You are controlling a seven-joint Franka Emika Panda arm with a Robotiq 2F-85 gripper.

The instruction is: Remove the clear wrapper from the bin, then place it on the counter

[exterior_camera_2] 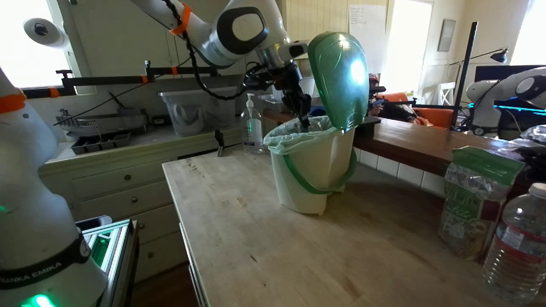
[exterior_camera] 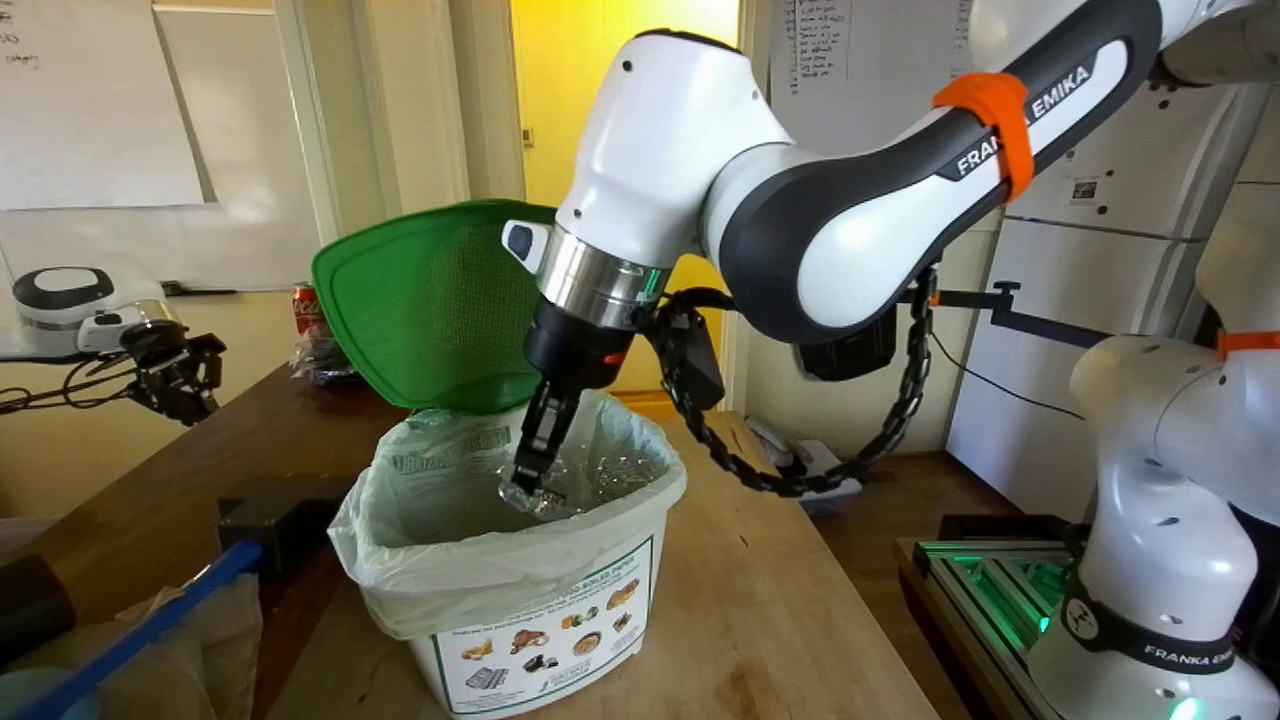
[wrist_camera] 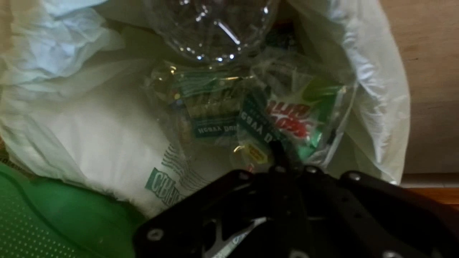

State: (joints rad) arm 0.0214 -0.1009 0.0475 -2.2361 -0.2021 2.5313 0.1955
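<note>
- The jaws are together, clamped on the clear wrapper (wrist_camera: pixel 292 116), and reach down into the bin (exterior_camera_2: pixel 291 194).
- The wrapper is crumpled and within the bin's mouth; the wrist view shows green and red print. Whether it touches anything below, I cannot tell.
- Near it, inside the bin, is a clear round plastic piece (wrist_camera: pixel 211 32).
- A pale liner bag (exterior_camera: pixel 395 590) folds over the bin's rim.
- The green lid (exterior_camera: pixel 430 300) is tilted up in both exterior views.
- The bin stands upright on the tabletop (exterior_camera_2: pixel 256 238), near its far edge in an exterior view.
- A pump bottle (exterior_camera_2: pixel 252 132) stands at that far edge, between the left corner and the bin.
- By the right edge, a green-topped bag (exterior_camera_2: pixel 475 204) stands just beside a water bottle (exterior_camera_2: pixel 514 243).
</note>
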